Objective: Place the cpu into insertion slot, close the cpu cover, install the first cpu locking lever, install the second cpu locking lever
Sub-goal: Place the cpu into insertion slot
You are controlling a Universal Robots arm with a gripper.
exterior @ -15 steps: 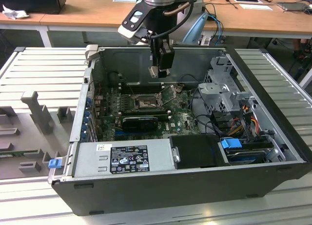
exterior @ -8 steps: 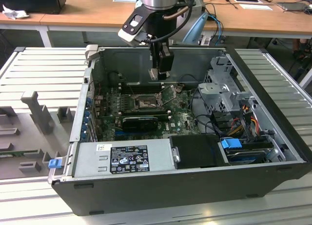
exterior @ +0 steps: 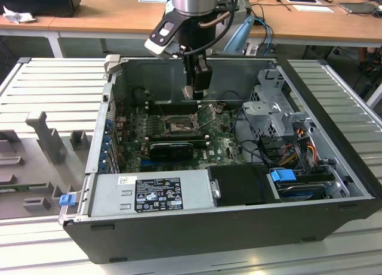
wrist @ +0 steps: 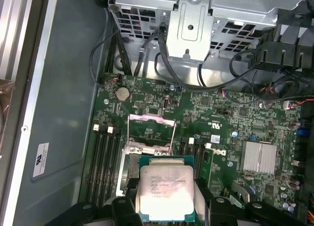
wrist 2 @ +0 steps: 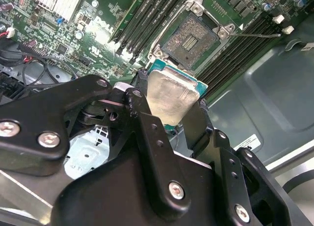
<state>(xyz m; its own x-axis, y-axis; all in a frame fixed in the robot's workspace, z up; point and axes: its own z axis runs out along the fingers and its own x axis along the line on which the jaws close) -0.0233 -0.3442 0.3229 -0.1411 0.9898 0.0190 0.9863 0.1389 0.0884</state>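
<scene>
1. Grasps the cpu (wrist 2: 169, 96) with the gripper (wrist 2: 171, 102), clenched on two opposite edges, pale face outward.
2. Holds it in the air near the insertion slot (wrist 2: 191, 35), apart from it.
3. Shows the slot's dark centre bare, the cpu cover (exterior: 208, 115) tilted up on the exterior view's right.
4. Hangs inside an open computer case (exterior: 239, 227) lying on the slatted table (exterior: 54, 84).

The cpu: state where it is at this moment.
In the second wrist view the cpu is held in the gripper, above the green motherboard and close to the open insertion slot.
</scene>
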